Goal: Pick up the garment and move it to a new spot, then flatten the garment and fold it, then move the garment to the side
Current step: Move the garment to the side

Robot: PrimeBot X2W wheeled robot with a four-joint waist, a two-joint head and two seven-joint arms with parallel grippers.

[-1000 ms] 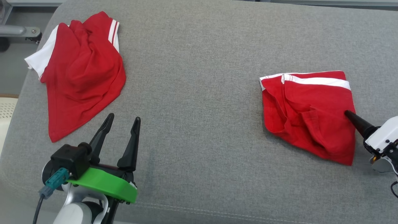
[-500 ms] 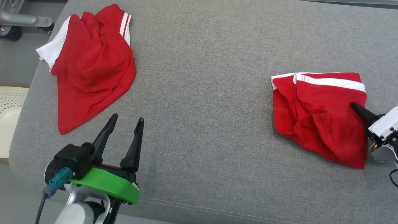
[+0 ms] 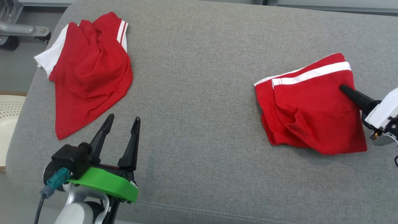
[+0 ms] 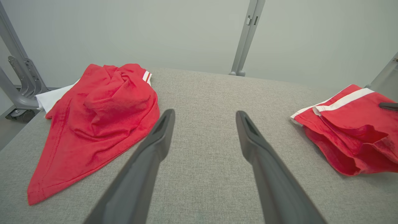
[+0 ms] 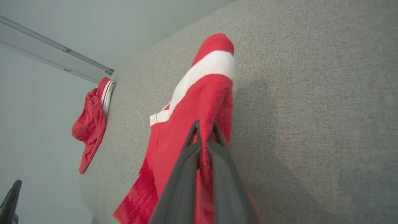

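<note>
- The right end effector (image 3: 342,88) is clamped together on the upper right edge of the red garment (image 3: 311,109). The right wrist view shows a fold of cloth pinched between its fingers (image 5: 183,168).
- That garment lies on the right part of the grey cushion (image 3: 199,93). Its gripped side looks lifted and throws a shadow beside it, while its lower left folds rest on the fabric.
- A wide bare stretch of cushion separates it from the crumpled garment (image 3: 90,71) at the far left. The white part of the crumpled garment reaches the cushion's rounded left edge.
- The left end effector (image 3: 123,117) hangs over the front left of the cushion, fingers apart and holding nothing, near the crumpled garment's lower tip but clear of it.
- In the head view the right end effector's body is cut off by the right border.
- A cream perforated object (image 3: 6,124) is cut off at the left border; what it is cannot be told.
</note>
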